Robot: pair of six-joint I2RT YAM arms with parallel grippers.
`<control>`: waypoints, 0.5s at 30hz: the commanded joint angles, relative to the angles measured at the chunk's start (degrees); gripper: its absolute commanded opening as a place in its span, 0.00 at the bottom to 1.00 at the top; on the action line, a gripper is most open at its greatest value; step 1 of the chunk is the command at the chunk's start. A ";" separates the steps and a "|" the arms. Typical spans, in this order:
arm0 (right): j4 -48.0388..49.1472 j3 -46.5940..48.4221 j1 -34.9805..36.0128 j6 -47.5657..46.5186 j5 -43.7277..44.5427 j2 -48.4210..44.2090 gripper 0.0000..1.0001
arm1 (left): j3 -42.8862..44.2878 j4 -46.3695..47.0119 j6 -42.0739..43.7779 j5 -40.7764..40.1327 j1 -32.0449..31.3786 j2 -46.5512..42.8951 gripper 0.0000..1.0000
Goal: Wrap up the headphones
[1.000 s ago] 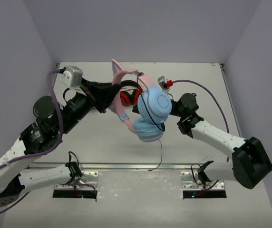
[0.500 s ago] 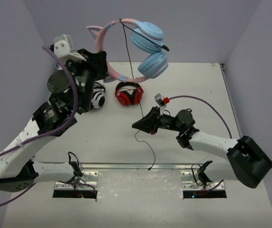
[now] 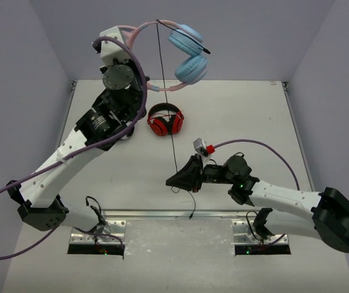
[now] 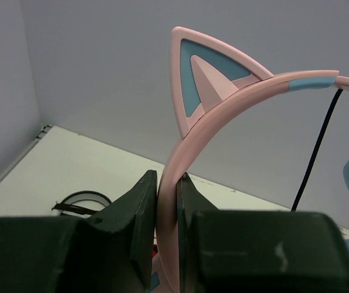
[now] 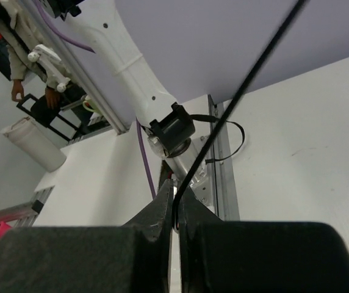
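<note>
Your left gripper (image 4: 167,183) is clamped on the pink headband (image 4: 223,101), holding the headphones (image 3: 185,41) high above the far end of the desk (image 3: 241,116). The right gripper (image 5: 174,198) is pinched on the black cable (image 3: 165,97) low near the desk's front. The cable runs taut and nearly straight between them, so wrapping likely means carrying that lower end up to the band, and the right arm is placed for it. Count one pink pair in the air, one cable, and one red and one white pair on the desk.
</note>
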 commanded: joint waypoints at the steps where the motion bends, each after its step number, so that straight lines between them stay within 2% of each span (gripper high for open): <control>1: -6.14 2.17 2.74 -3.10 -0.50 -2.46 0.01 | 1.44 5.40 -3.51 0.54 5.74 -0.65 0.00; 6: -15.55 5.86 4.94 -6.61 -0.86 -5.09 0.02 | 0.12 3.10 -4.41 1.61 10.94 0.66 0.00; 9: -25.65 9.98 7.31 -11.00 2.48 -5.89 0.02 | -2.51 3.80 -4.05 0.90 11.73 1.11 0.00; 12: -39.52 17.09 7.40 -16.88 8.00 -6.15 0.01 | -10.85 5.47 -5.19 -0.06 11.73 -0.91 0.00; 13: -47.56 21.55 7.32 -18.81 9.67 -6.06 0.01 | -16.35 5.65 -5.81 0.20 11.73 -2.65 0.00; 15: -55.17 26.05 7.32 -24.60 15.63 -6.15 0.01 | -22.71 8.71 -5.98 -0.50 11.65 -4.33 0.00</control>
